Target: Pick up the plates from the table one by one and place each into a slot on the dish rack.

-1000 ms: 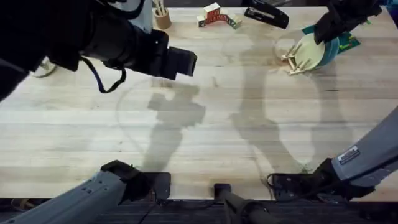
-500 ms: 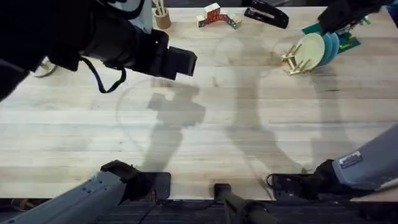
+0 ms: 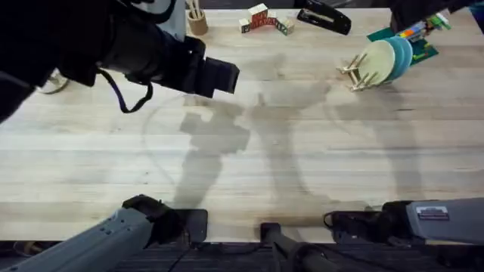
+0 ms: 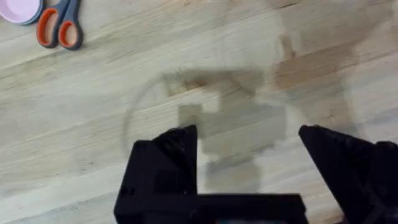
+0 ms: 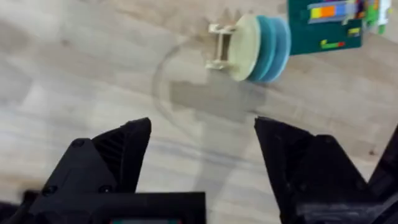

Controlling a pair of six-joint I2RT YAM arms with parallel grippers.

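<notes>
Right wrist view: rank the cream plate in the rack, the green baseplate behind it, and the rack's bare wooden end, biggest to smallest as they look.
1. green baseplate, partly cut off by the frame edge
2. cream plate, seen nearly edge-on, so it looks narrower than it is
3. dish rack, its bare wooden end

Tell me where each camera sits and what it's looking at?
Overhead: sits above the arm bases, looks down and forward over the table; both arms show, with the rack far right.
Left wrist: sits on the left arm, looks down at bare wood, scissors and a pink dish; the open left gripper shows.
Right wrist: sits on the right arm, looks down at the rack, its plates and a green baseplate; the open right gripper shows.
Shared: overhead and right wrist both show the rack holding the plates.
</notes>
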